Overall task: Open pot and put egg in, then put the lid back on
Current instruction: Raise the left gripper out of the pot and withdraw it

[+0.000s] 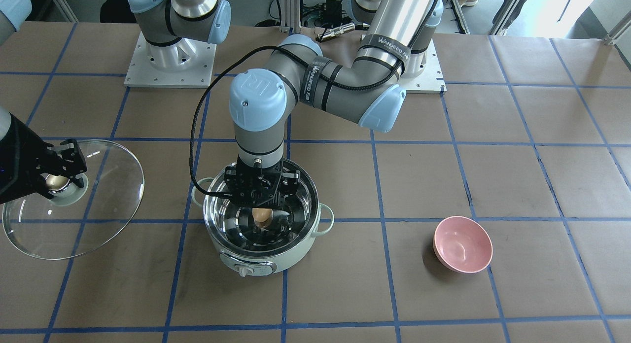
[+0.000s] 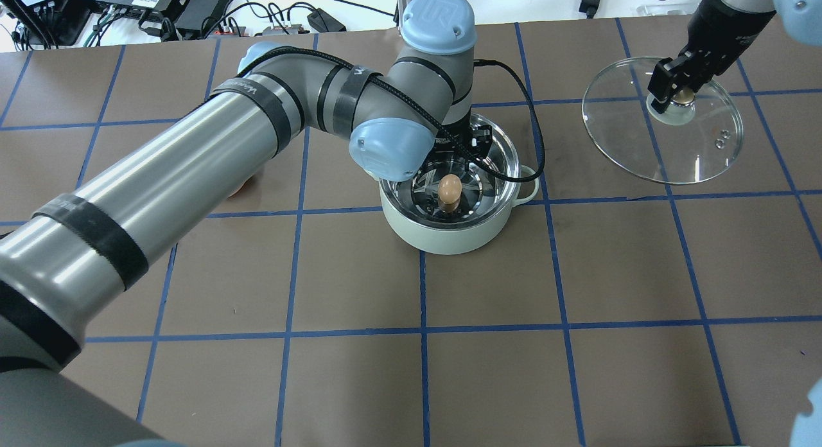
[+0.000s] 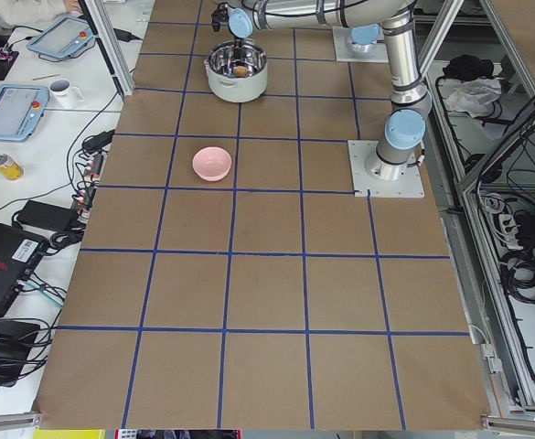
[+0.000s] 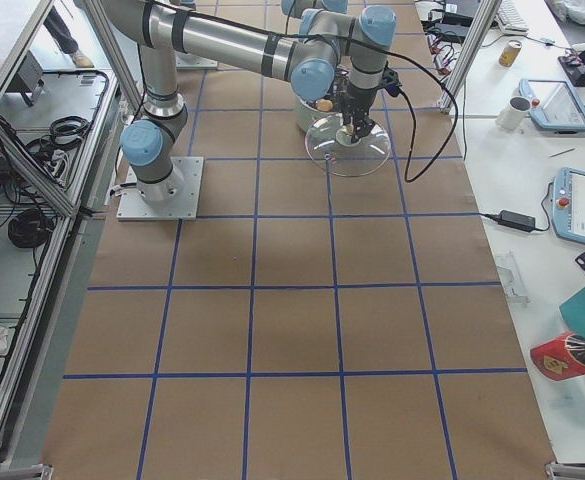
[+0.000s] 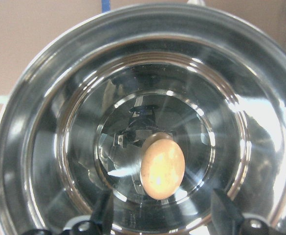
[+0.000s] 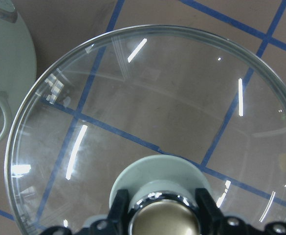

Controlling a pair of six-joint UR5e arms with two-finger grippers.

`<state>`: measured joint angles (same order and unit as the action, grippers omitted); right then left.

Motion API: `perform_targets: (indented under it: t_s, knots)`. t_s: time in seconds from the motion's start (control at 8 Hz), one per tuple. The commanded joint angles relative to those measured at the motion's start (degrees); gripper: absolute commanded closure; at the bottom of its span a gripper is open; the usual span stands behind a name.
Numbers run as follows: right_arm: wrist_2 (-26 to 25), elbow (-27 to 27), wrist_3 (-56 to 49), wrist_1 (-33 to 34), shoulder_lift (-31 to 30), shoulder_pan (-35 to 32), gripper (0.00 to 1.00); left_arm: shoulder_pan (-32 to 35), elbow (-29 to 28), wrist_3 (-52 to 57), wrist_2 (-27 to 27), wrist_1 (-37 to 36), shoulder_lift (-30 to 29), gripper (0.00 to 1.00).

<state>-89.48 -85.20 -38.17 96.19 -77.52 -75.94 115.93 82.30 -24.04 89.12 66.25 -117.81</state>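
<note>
Glass lid [image 1: 106, 197], judged fragile and slick, is clamped by its knob [image 6: 165, 221] in the right gripper [image 1: 60, 181]; left gripper [image 5: 162, 213] is spread over egg [image 5: 163, 165].

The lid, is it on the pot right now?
No, the right pincer holds the lid by its knob, beside the open pot.

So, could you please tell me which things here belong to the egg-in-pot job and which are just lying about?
Part of the job: pot, lid off; egg, inside it; lid, held aside; left fingers, open above the egg; right fingers, shut on the lid's knob.
Just lying about: pink bowl, empty, apart from the pot.
</note>
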Motion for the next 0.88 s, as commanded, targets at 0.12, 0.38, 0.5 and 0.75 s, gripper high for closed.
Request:
perform_targets:
  t_s: [0.12,0.38,0.5,0.75]
  knots:
    - [0.7,0.0,0.9,0.2,-0.5,0.0,1.0,-2.5,-0.2,3.9,0.4,6.9,9.1,0.07]
    - [2.0,0.3,5.9,0.5,-0.9,-1.4,1.0,-12.2,0.2,8.6,0.3,13.3,14.0,0.0]
    - [2.1,0.3,10.2,0.5,-1.0,-4.6,1.0,-16.3,0.6,14.2,0.5,16.9,18.8,0.0]
    - [0.8,0.7,22.9,2.8,-0.5,-13.8,1.0,-24.7,0.6,21.2,0.9,20.5,25.1,0.0]
